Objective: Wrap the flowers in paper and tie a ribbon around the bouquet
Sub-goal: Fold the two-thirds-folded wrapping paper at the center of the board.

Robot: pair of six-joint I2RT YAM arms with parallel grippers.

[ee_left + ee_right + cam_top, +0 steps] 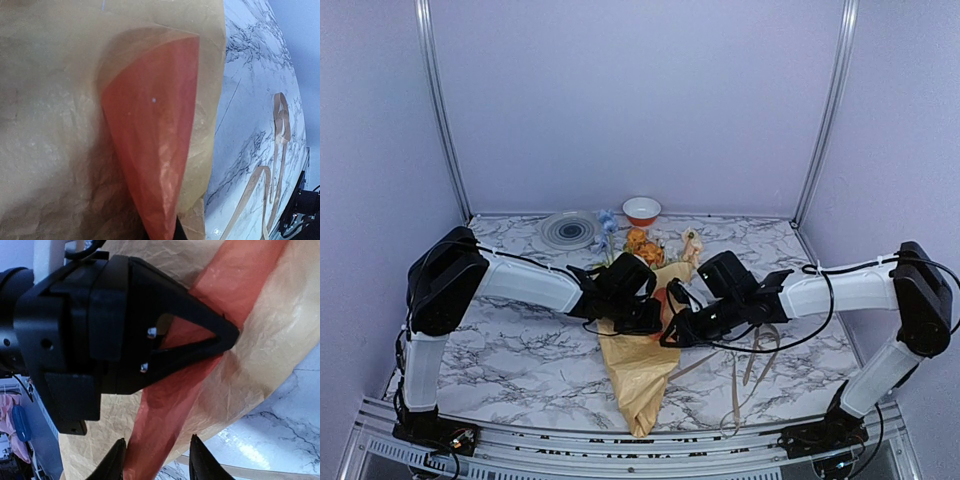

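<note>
Two claws meet at the middle of the bouquet (638, 380), which lies on the table (510, 350) between the arms. Its long axis runs from the pointed tip near the arm bases to the wide far end, where the flowers (640, 240) show. It leans slightly right as it goes away.

The left claw (645, 315) is clenched. The right wrist view shows its tips pressed together on the orange flap (155, 140) of the paper (50, 150), so it looks to be pinching that fold shut. The right claw (157, 464) is released, grasping nothing. Its two fingers stand apart and straddle the same flap, just beside the left claw.

The ribbon (757, 352) lies loose on the table to the right of the bouquet, in long loops on the right arm's side, with one strand reaching the cone's edge.

By my judgement the wrapping is about done and the tying has not begun. The coming move turns on one fact: the ribbon lies to the right of the cone, with most of its loops running much the same way as the cone. The right arm is nearer to it and free, while the left is busy holding the fold. If the left lets go, the flap may spring open.
</note>
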